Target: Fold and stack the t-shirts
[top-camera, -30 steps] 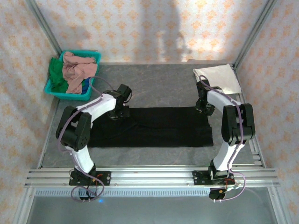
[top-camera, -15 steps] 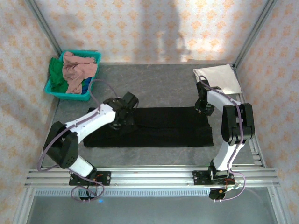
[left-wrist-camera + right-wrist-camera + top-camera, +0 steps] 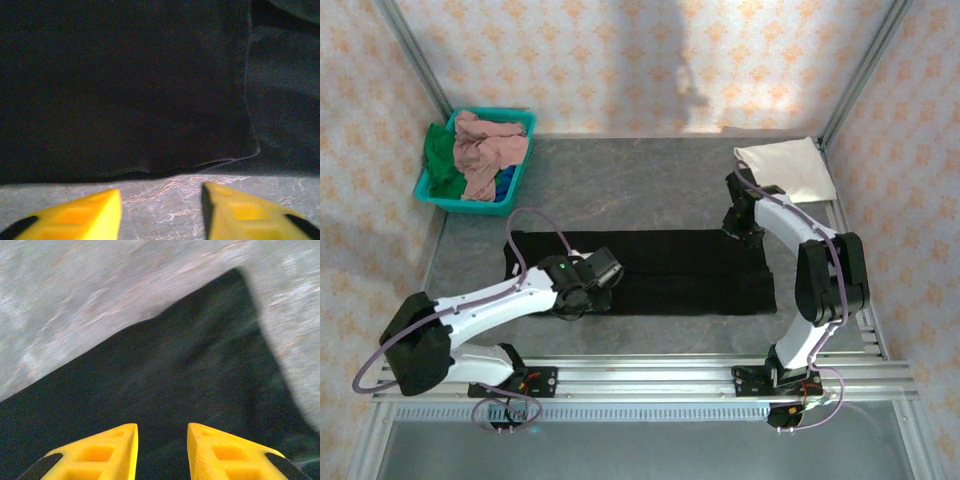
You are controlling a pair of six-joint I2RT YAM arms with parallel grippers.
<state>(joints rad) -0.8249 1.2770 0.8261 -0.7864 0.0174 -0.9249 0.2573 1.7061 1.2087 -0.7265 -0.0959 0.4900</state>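
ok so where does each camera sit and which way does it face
top external: above and behind the bases, looking down at the table, both arms showing.
left wrist: on the left arm, facing an edge of the black t-shirt; left tool open.
right wrist: on the right arm, looking down on that shirt's corner; right tool open.
shared: all three show the black t-shirt.

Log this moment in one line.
black t-shirt: flat on table | left jaws: open, at its near edge | right jaws: open, over its far-right corner | cream t-shirt: folded, far right
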